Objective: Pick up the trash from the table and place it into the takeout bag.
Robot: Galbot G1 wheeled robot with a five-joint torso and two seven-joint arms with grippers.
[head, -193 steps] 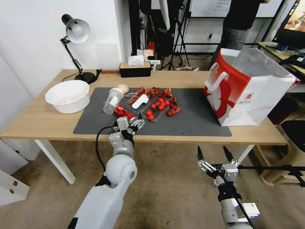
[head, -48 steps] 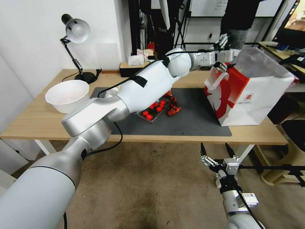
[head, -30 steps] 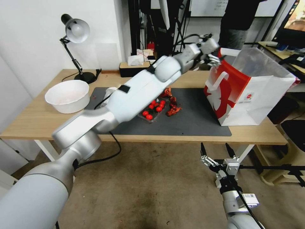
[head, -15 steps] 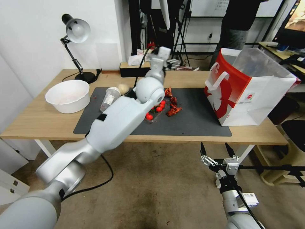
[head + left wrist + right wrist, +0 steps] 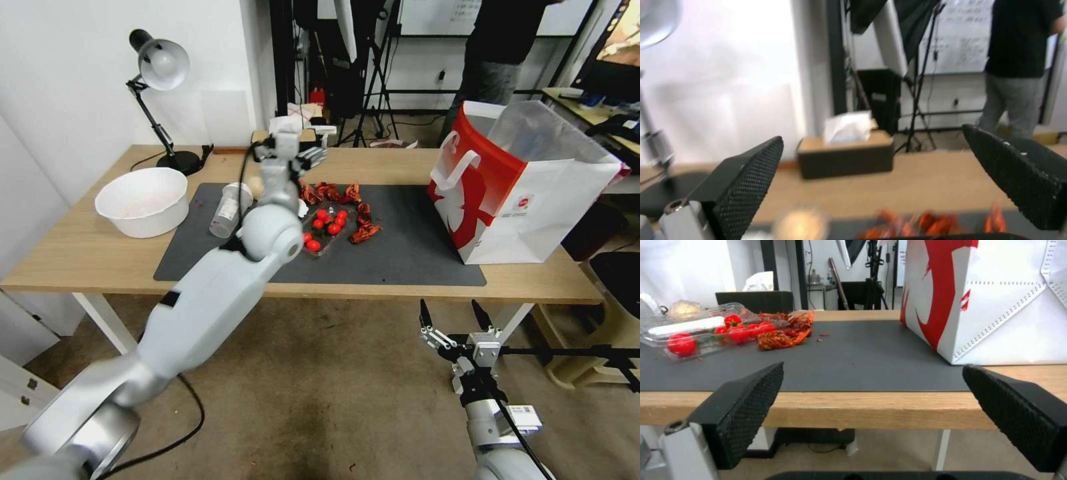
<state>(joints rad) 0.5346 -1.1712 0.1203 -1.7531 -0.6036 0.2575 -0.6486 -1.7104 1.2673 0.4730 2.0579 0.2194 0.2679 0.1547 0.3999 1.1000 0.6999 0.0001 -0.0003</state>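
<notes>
My left gripper (image 5: 308, 155) hangs open and empty above the back of the table (image 5: 87, 253), over the far edge of the dark mat (image 5: 400, 253). Its fingers (image 5: 751, 186) stand wide apart with nothing between them. Just below and to its left a clear plastic cup (image 5: 227, 208) with a white lid lies on the mat. A beige paper ball (image 5: 254, 184) peeks out beside my arm and shows blurred as the ball (image 5: 802, 223). The red and white takeout bag (image 5: 527, 180) stands open at the table's right end. My right gripper (image 5: 448, 308) waits open below the table's front edge.
A clear tray of cherry tomatoes (image 5: 327, 227) and red crayfish shells (image 5: 340, 193) lie mid-mat. A large white bowl (image 5: 141, 200) and a desk lamp (image 5: 160, 67) stand at the left. A tissue box (image 5: 844, 158) sits at the back edge.
My left arm swung back from the takeout bag's mouth to the left, over the mat's back. The red can it reached for earlier is gone from the mat. The right arm stayed put.
</notes>
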